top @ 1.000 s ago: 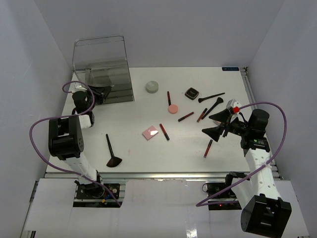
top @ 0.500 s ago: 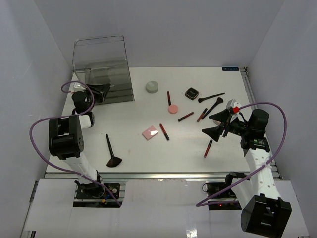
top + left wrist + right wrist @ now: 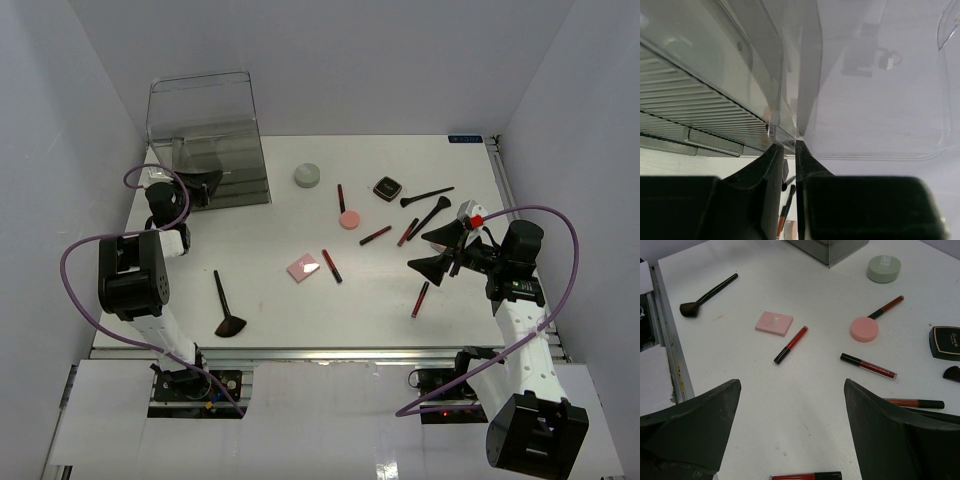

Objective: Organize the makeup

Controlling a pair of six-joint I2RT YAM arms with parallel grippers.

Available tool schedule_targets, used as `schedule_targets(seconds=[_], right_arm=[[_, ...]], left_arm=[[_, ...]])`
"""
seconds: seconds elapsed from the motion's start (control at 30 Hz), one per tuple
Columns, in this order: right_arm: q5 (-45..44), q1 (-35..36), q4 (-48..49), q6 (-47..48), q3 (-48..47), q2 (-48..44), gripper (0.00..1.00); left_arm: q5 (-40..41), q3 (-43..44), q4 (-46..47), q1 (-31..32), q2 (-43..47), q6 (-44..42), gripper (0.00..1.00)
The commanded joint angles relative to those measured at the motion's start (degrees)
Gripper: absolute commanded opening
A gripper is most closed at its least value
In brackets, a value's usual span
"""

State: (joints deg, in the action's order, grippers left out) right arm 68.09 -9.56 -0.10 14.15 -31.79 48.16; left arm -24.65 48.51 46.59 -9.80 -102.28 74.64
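The makeup lies scattered on the white table: a grey round jar (image 3: 307, 176), a pink disc (image 3: 349, 220), a black square compact (image 3: 388, 188), a pink square compact (image 3: 303, 267), two black brushes (image 3: 427, 206) at the right, a fan brush (image 3: 224, 308) at the left, and several red-and-black sticks (image 3: 331, 265). My left gripper (image 3: 205, 187) is at the clear drawer box (image 3: 208, 140). Its jaws are nearly together, pinching the box's clear front lip (image 3: 782, 136). My right gripper (image 3: 437, 250) hovers open above the table, with a stick (image 3: 806, 476) just below it.
The right wrist view shows the pink square compact (image 3: 774, 323), a stick (image 3: 791, 344), the pink disc (image 3: 864, 329), the jar (image 3: 884, 268) and the fan brush (image 3: 707, 295). White walls close in the table on three sides. A metal rail (image 3: 330, 352) runs along the near edge.
The left wrist has shifted very slightly at the drawer box. The right arm and the makeup have not moved.
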Motion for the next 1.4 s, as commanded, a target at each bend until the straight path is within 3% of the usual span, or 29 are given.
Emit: schedule_targets(seconds=[0.0,0.13,0.2,0.67,0.8,0.93,1.1,1.37], right_arm=[[1.5,0.2,0.4,0.9,-0.6,-0.1,0.90],[1.7,0.2,0.4,0.9,-0.6,-0.3,0.90],[1.7,0.2,0.4,0.9,-0.6,-0.4,0.90],[4.1,0.5,0.9,0.4,-0.4,-2.1,0.90],[2.5,3.5,5.0,-6.5,-2.3,0.2,0.91],[-9.8,17.7,-2.6,-3.5,-11.5,7.7,0.94],[-26.0,33.4,-3.1,-11.7,-28.6,24.1,0.90],[-20.5,39.3,4.2,-24.7,-58.7,52.7,0.90]], left_arm=[[1.1,2.9,0.8,-0.6,-0.1,-0.3,0.21],[0.0,2.9,1.3,-0.7,0.3,-0.5,0.04],[-0.8,2.1,1.8,-0.7,1.8,-0.8,0.01],[-5.8,-8.5,3.0,-0.7,16.3,-2.2,0.00],[-7.1,-11.1,3.0,-0.7,19.8,-2.2,0.00],[-8.1,-12.8,2.8,-0.7,22.5,-2.5,0.00],[-9.2,-12.2,1.6,-0.7,24.8,-3.4,0.00],[-11.0,-11.0,0.3,-0.7,27.0,-4.0,0.00]])
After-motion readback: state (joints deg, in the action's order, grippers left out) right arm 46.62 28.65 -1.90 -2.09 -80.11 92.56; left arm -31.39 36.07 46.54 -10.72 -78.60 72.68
